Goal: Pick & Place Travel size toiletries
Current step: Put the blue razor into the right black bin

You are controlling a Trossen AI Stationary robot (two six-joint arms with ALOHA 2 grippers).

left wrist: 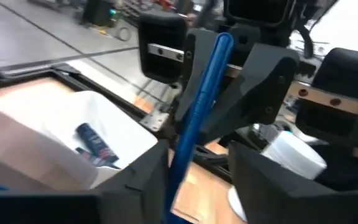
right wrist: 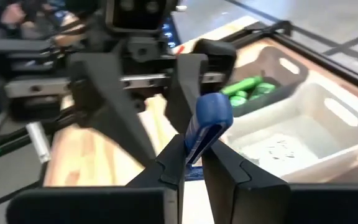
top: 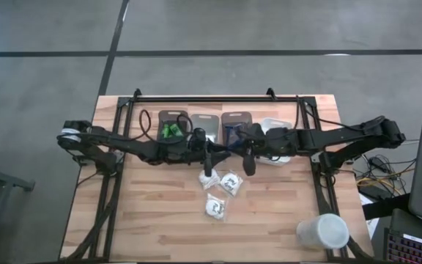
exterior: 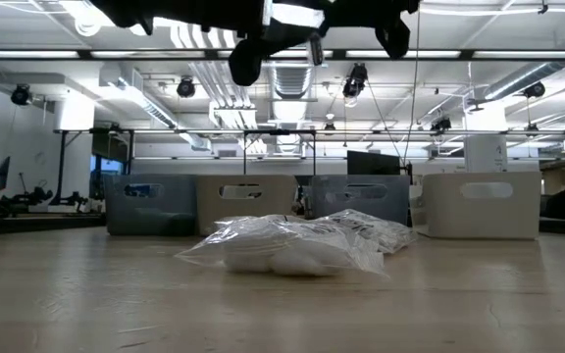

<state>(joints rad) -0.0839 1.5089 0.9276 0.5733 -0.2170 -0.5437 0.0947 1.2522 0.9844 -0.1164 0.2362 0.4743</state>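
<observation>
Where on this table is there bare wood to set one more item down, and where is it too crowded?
Bare table lies at the near left, between the left frame rail and the white packets. Another patch lies between the packets and the white cup. The far edge is crowded: four bins in a row, and both grippers meet on a blue razor.

I note four bins [top: 204, 119] lined along the wooden table's [top: 152, 220] far edge, a large white cup [top: 322, 232] lying near its front-right corner.

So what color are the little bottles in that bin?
Bright green. The little bottles show best in the right wrist view, lying in the grey bin.
</observation>
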